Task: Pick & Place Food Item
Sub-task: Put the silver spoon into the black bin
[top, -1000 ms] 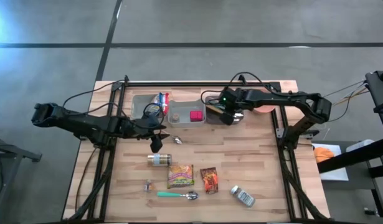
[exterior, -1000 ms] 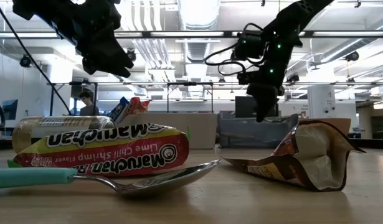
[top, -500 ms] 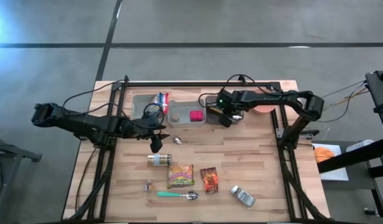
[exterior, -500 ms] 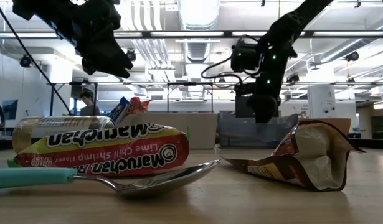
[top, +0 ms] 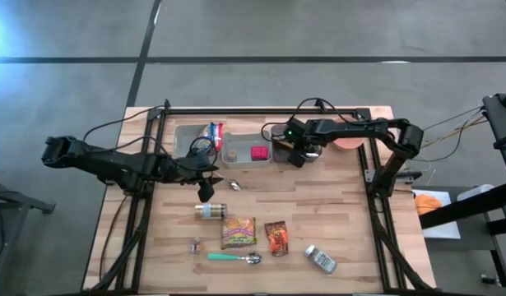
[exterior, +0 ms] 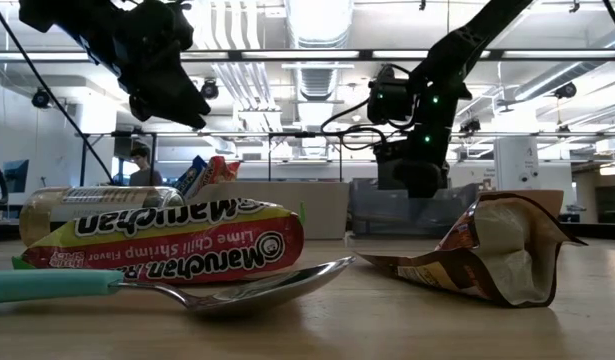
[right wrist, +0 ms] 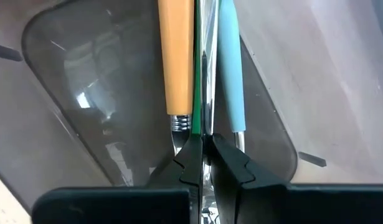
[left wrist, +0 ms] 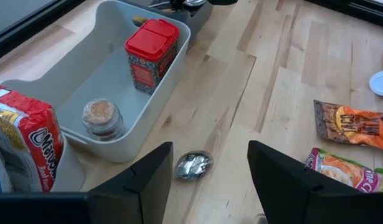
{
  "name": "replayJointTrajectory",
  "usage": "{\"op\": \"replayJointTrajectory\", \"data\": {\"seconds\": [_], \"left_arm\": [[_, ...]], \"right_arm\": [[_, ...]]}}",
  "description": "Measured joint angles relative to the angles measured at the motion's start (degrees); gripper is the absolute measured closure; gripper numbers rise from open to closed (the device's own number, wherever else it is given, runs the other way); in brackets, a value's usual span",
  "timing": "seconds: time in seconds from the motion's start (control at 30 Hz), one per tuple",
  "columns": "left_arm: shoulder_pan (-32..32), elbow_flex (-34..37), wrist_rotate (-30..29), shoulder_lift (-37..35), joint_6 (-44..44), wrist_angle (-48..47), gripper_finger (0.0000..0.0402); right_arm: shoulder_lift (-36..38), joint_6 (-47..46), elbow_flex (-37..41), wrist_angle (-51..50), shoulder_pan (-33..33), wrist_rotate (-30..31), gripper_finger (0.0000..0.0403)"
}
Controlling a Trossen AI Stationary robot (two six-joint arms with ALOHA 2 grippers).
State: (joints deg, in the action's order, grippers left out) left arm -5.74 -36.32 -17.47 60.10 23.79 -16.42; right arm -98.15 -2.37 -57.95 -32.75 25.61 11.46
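My right gripper (right wrist: 202, 146) is shut on a thin green-and-silver utensil (right wrist: 198, 74). It points down into the dark utensil bin (top: 282, 150) at the far middle of the table, between an orange-handled utensil (right wrist: 176, 56) and a light-blue-handled one (right wrist: 230, 68). My left gripper (left wrist: 210, 180) hangs open above the table with nothing between its fingers. Beneath it a metal spoon (left wrist: 193, 165) lies on the wood, next to the white bin (left wrist: 155, 109). That bin holds a red-lidded box (left wrist: 149, 55) and a small jar (left wrist: 102, 118). My right gripper pinches the green-and-silver utensil between its two fingers, seen edge-on where it meets the fingertips (right wrist: 200, 127). The fingers come from above, pointing steeply down, and lie along the utensil. The utensil runs on ahead of them into the bin; whether its far end rests there is hidden.
On the near half of the table lie a jar on its side (top: 208, 211), a ramen packet (top: 238, 232), a brown packet (top: 276, 238), a small tin (top: 321, 259) and a teal-handled spoon (top: 233, 258). Ramen packs (top: 212, 131) stand in the far-left bin. A pink plate (top: 349, 142) lies at the far right.
My right gripper has sunk toward the dark utensil bin, staying shut.
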Motion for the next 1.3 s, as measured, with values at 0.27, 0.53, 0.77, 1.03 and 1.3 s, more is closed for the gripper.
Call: {"op": "replayJointTrajectory", "data": {"seconds": [0.27,0.53,0.77,1.03,1.3], "left_arm": [[0.00,0.00,0.00,0.00,0.00,-0.03,0.0188],[0.00,0.00,0.00,0.00,0.07,-0.05,0.0188],[0.00,0.00,0.00,0.00,0.19,-0.18,0.0188],[-0.02,0.00,0.01,0.00,0.20,-0.25,0.0188],[-0.02,0.00,0.02,0.00,0.20,-0.31,0.0188]], "right_arm": [[0.00,-0.48,0.22,0.13,0.11,-1.49,0.0394],[0.00,-2.07,0.26,0.15,0.28,-4.22,0.0394],[0.00,-5.09,0.31,0.15,0.28,-4.52,0.0394],[0.00,-7.35,0.33,0.11,0.28,-4.80,0.0386],[0.00,-9.72,0.39,-0.55,0.33,-6.43,0.0277]]}}
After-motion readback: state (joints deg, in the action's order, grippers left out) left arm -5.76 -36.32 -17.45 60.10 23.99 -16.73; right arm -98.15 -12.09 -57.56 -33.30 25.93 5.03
